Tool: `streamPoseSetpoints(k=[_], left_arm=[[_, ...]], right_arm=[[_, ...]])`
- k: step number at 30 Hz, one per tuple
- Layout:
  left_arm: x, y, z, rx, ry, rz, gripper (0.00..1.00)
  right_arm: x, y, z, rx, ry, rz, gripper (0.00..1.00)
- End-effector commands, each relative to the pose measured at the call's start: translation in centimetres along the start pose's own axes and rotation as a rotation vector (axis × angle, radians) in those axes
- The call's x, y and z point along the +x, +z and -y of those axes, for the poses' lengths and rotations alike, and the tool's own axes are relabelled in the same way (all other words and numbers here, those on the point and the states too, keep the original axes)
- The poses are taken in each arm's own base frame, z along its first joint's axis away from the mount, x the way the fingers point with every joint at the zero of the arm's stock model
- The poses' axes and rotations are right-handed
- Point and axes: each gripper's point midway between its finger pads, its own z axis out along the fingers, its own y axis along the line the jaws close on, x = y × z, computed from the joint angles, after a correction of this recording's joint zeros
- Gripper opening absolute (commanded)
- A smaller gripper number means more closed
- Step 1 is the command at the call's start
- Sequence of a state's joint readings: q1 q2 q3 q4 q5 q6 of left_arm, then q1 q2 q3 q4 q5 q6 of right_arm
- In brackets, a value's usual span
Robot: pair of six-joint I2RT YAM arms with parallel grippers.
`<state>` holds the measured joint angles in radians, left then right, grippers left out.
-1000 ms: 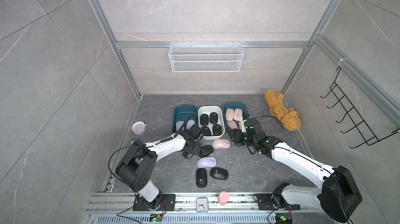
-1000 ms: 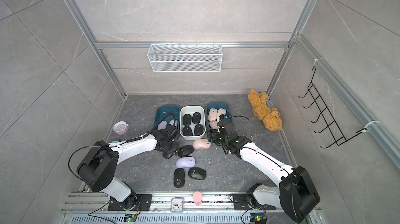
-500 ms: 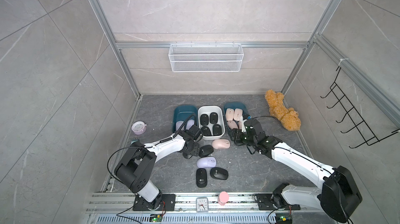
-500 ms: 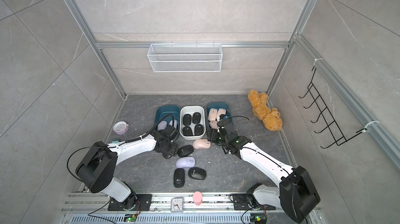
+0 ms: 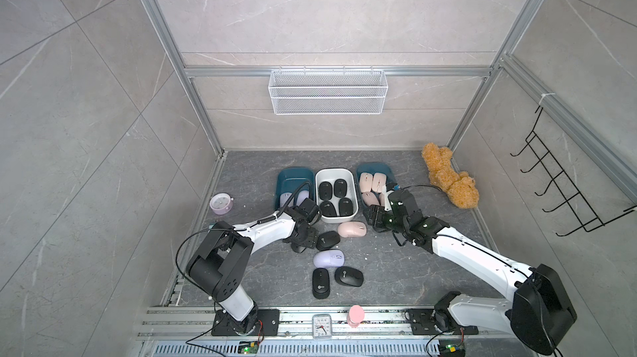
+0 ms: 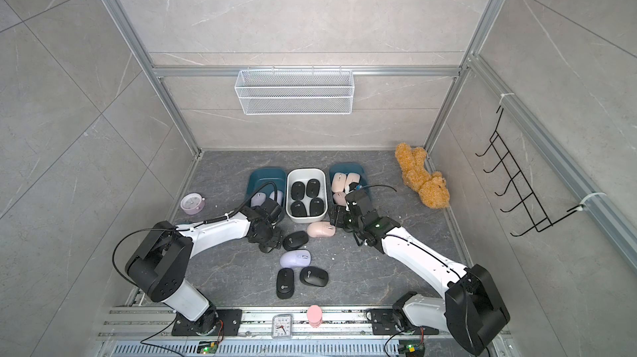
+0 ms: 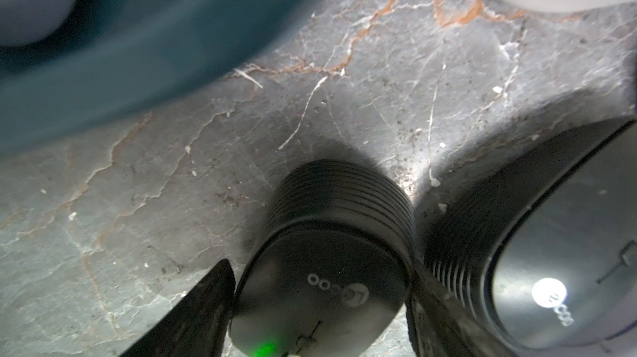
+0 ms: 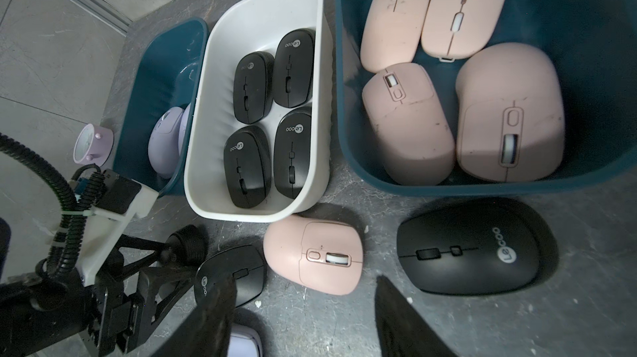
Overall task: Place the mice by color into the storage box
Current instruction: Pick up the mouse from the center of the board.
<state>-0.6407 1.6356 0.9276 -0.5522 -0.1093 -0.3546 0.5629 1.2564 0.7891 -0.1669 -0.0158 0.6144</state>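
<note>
Looking down in both top views, three bins stand in a row on the grey floor. A teal bin (image 5: 293, 172) holds lilac mice (image 5: 286, 197), partly covered by the left arm. A white bin (image 5: 333, 173) holds four black mice (image 5: 332, 196). A second teal bin (image 5: 375, 166) holds pink mice (image 5: 372, 181), partly covered by the right arm. Loose in front lie a pink mouse (image 5: 351, 229), a lilac mouse (image 5: 329, 258) and loose black mice (image 5: 321, 283). The left gripper (image 5: 301, 239) hides whatever it has, and the right gripper (image 6: 339, 217) is too dark to read.

Seen from the left wrist, blurred, the left gripper's fingers (image 7: 206, 307) are open on both sides of a black mouse (image 7: 320, 289), cut off by the frame edge. A second black mouse (image 7: 551, 269) lies just beside it.

Seen from the right wrist, the right gripper is spread with nothing between its fingers, over bare floor near the pink mouse. Another black mouse (image 8: 475, 255), not made out from above, lies before the second teal bin.
</note>
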Motion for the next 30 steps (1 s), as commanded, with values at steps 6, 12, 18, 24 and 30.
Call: streamPoseSetpoints(k=[6,12,18,24,30], left_arm=[[0.4,0.4,-0.6,-0.04,-0.004,-0.044,0.74],[0.7,0.2,-0.9,-0.058,-0.02,-0.062,0.67],[0.6,-1.2,-1.2,-0.056,-0.078,-0.023,0.58],[0.0,-3.5,-1.7,-0.052,-0.123,0.062,0.54],[-0.8,-6.8,-2.1,-0.042,-0.149,0.153,0.54]], right_arm=[[-0.6,-0.5,-0.3,-0.002,0.004,0.023,0.65],[-0.7,-0.7,-0.4,-0.003,0.001,0.027,0.65],[-0.6,-1.0,-0.2,0.004,0.001,0.032,0.65],[-0.7,-1.5,-0.2,0.001,0.0,0.039,0.65],[-1.0,-2.0,-0.4,-0.007,0.004,0.052,0.65]])
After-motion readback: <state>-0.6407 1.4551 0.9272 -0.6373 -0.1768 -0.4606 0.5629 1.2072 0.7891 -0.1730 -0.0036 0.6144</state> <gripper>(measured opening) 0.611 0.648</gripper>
